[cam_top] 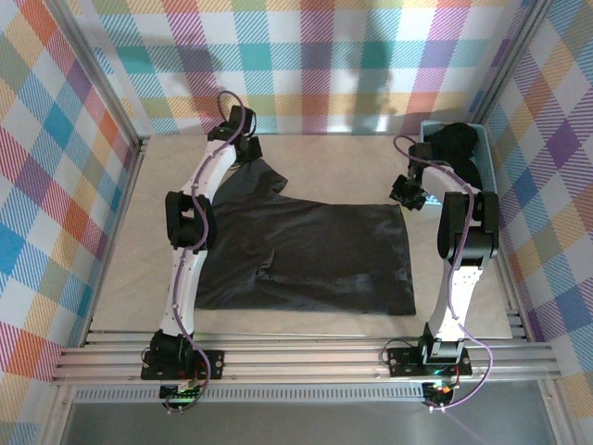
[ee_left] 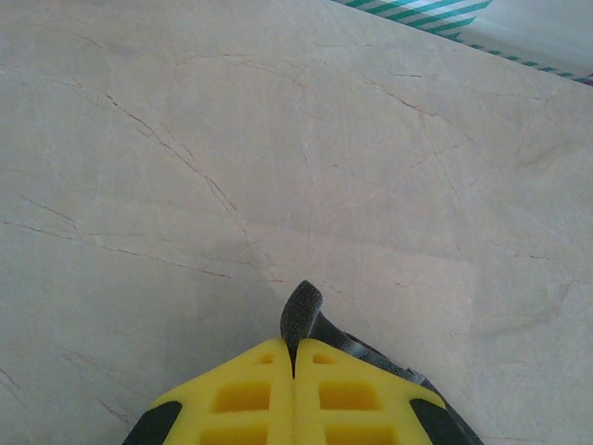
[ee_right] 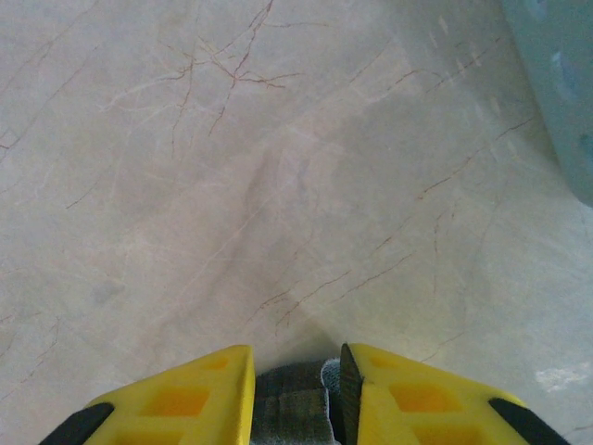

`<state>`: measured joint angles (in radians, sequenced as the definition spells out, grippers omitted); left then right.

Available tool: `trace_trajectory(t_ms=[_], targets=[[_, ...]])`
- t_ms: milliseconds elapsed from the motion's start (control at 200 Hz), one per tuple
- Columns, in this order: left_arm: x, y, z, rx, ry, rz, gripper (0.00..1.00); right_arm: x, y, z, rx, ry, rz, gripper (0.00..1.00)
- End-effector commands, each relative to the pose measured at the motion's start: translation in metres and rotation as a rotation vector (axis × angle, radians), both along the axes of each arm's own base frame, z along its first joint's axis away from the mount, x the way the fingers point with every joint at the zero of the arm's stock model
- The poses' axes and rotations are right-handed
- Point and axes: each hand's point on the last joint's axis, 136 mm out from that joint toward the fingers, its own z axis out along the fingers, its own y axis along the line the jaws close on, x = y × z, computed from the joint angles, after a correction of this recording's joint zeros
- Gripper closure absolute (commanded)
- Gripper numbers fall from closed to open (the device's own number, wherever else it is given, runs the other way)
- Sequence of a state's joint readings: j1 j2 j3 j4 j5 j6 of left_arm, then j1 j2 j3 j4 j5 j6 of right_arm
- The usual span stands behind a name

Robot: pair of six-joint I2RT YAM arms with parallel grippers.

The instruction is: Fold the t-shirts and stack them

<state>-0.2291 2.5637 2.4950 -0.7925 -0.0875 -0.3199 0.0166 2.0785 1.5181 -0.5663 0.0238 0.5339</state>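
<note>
- A dark t-shirt (cam_top: 315, 260) is spread flat across the middle of the counter (cam_top: 343, 167). Its neck is turned toward the left side and its hem toward the right.
- The left arm (cam_top: 190, 250) is stretched from its base at the near edge and bent at the elbow. It is reached over to the shirt's far left corner, where a sleeve is drawn out toward the back wall.
- The left jaws are pressed together on that sleeve. In the left wrist view the yellow fingers (ee_left: 241, 399) are seen meeting, with a dark edge of the cloth (ee_left: 301, 320) pinched at their tips above bare counter (ee_left: 278, 139).
- The right arm (cam_top: 463, 232) is raised at the elbow, and its forearm is looped forward and tipped down onto the shirt's far right corner.
- The right jaws are held slightly apart, and the edge of the shirt lies between them, not yet gripped. In the right wrist view the gap between the yellow fingers (ee_right: 185, 394) shows dark fabric (ee_right: 289, 403), close above the counter (ee_right: 232, 185).
- A light-blue basket (cam_top: 451, 123) is set at the far right corner, just beyond the right wrist. More dark cloth (cam_top: 454, 144) is heaped inside it, and its wall (ee_right: 556, 93) is seen at the upper right of the right wrist view.
</note>
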Motion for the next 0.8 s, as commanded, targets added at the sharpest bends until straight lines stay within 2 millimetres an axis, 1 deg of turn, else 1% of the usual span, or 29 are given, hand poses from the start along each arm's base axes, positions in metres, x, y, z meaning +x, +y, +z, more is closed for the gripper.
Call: trace_trajectory(t_ms=[0,85,165,225,355,400,430,475,510,575,665,720,750,795], targets=[[-0.007,-0.006,0.023,0.002,-0.019,-0.033,1.00,-0.017,0.010,-0.006,-0.001,0.051,0.036,0.72],[-0.007,-0.004,0.025,0.003,-0.021,-0.033,1.00,-0.019,0.007,-0.010,-0.016,0.073,0.027,0.75],[-0.007,-0.003,0.025,0.002,-0.019,-0.031,1.00,-0.022,-0.003,-0.008,-0.065,0.076,0.007,0.74],[-0.007,-0.003,0.027,0.000,-0.020,-0.032,1.00,-0.023,-0.016,-0.002,-0.107,0.060,-0.013,0.71],[-0.008,-0.002,0.029,0.004,-0.021,-0.035,1.00,-0.023,-0.051,0.016,-0.139,0.027,-0.078,0.70],[-0.007,-0.001,0.029,0.005,-0.023,-0.034,1.00,-0.022,-0.059,0.021,-0.139,0.014,-0.089,0.70],[-0.007,-0.001,0.030,0.003,-0.024,-0.036,1.00,-0.020,-0.061,0.025,-0.139,0.007,-0.085,0.70],[-0.007,-0.001,0.030,0.003,-0.025,-0.036,1.00,-0.017,-0.059,0.030,-0.135,-0.017,-0.065,0.70],[-0.007,-0.001,0.031,0.003,-0.027,-0.036,1.00,-0.013,-0.052,0.036,-0.129,-0.042,-0.037,0.69],[-0.006,-0.001,0.031,0.002,-0.030,-0.034,1.00,-0.011,-0.034,0.045,-0.145,-0.067,0.027,0.67],[-0.006,0.000,0.031,0.001,-0.028,-0.031,1.00,-0.013,-0.012,0.054,-0.180,-0.084,0.075,0.63],[-0.006,0.001,0.031,0.001,-0.028,-0.029,1.00,-0.016,0.002,0.056,-0.175,-0.091,0.085,0.61],[-0.006,0.001,0.031,0.001,-0.028,-0.029,1.00,-0.018,0.008,0.053,-0.161,-0.081,0.086,0.60],[-0.006,0.001,0.031,0.000,-0.027,-0.028,1.00,-0.018,0.013,0.049,-0.141,-0.066,0.075,0.60]])
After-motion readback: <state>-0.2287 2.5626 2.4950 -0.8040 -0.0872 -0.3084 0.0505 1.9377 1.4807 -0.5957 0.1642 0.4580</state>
